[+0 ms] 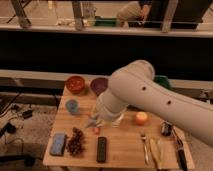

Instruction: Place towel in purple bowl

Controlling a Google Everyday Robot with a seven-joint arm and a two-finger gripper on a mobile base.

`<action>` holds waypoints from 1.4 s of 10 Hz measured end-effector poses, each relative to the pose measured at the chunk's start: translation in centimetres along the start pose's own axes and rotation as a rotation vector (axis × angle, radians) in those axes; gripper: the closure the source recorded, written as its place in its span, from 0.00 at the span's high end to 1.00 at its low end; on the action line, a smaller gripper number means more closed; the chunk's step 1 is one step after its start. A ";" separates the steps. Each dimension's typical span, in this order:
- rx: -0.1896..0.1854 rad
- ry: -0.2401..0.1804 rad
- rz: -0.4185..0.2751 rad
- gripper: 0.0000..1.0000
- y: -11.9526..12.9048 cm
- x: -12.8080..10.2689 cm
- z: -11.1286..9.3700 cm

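Note:
The towel [58, 143] is a flat pale grey-blue cloth lying at the front left corner of the wooden table [125, 145]. The purple bowl [98, 84] stands at the back of the table, to the right of a red-orange bowl [75, 84]; the arm partly covers its right side. My gripper [94, 120] hangs high over the middle of the table at the end of the big white arm [135, 95], to the right of and behind the towel and in front of the purple bowl. It holds nothing that I can see.
A blue cup [71, 106] stands behind the towel. A dark red grape cluster [76, 141], a black bar [101, 148] and a small red item [96, 130] lie near the front. An orange fruit [141, 118], a can [166, 128] and utensils [152, 150] are at the right. A green bin [162, 81] is behind the arm.

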 end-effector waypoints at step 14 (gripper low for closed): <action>-0.100 0.058 -0.067 0.00 -10.4 0.3 7.8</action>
